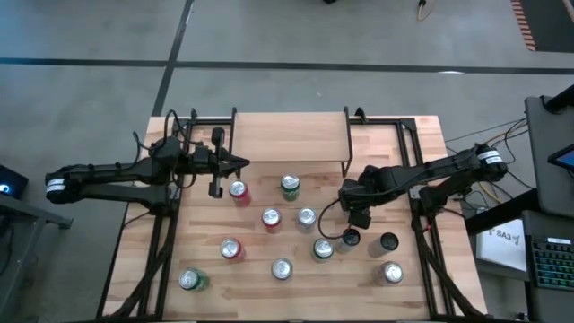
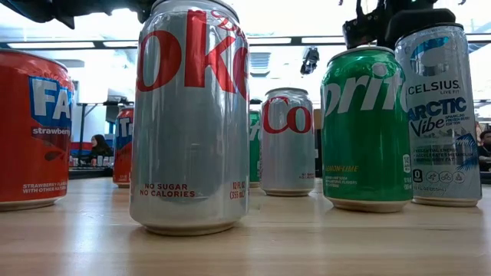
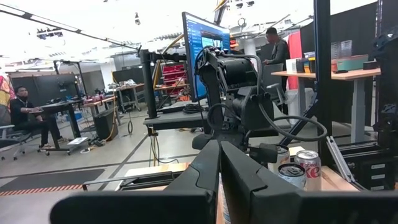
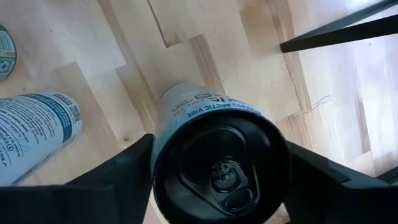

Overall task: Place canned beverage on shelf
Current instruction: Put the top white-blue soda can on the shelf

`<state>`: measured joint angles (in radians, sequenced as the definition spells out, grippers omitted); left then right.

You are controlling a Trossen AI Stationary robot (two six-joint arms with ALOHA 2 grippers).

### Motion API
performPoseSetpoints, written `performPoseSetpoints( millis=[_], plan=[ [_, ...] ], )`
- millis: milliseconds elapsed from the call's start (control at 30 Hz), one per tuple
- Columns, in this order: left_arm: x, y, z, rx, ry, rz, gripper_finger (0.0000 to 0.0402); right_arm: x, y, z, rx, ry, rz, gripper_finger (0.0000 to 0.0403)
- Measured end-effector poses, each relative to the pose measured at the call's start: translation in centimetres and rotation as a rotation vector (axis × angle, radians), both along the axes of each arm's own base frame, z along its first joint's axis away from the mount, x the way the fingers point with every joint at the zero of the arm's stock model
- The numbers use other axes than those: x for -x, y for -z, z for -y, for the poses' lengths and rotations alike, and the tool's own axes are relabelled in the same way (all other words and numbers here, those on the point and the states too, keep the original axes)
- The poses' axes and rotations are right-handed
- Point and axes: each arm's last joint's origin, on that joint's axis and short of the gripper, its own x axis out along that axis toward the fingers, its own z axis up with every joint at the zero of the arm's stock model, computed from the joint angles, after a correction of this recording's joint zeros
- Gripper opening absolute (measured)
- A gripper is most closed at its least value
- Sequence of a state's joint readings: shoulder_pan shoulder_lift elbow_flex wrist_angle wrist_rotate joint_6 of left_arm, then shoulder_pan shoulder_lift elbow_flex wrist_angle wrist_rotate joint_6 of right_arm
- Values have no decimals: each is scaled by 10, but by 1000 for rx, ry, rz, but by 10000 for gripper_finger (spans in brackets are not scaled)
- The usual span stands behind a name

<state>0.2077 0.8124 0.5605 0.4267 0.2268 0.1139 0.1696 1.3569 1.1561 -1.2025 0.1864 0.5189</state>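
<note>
We see a silver Diet Coke can point(image 2: 190, 115) with red lettering, a green Sprite can point(image 2: 366, 126), a red-orange Fanta can point(image 2: 31, 126) with a blue logo, and a white-and-blue Celsius can point(image 2: 439, 115). The tabletop point(image 1: 395, 144) is light wood; the shelf point(image 1: 289, 135) matches it.

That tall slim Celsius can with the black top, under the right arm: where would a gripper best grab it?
Around the smooth round side wall, coming straight down from above with one finger on each side. The Celsius can stands upright on the table, and it is narrow enough to fit between the fingers. The right gripper is placed just so, its fingers flanking the can just below the rim.
</note>
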Motion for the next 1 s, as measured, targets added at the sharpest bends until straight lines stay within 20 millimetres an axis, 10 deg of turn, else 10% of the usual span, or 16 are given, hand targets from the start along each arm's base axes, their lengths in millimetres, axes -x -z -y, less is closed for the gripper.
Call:
performPoseSetpoints(
  millis=[667, 1000],
  plan=[
    [0, 0, 0, 27, 6, -1, 0, 2, -2, 0, -6, 22, 6, 246],
    [0, 0, 0, 27, 6, 0, 0, -2, -37, 0, -12, 33, 62, 246]
  ],
)
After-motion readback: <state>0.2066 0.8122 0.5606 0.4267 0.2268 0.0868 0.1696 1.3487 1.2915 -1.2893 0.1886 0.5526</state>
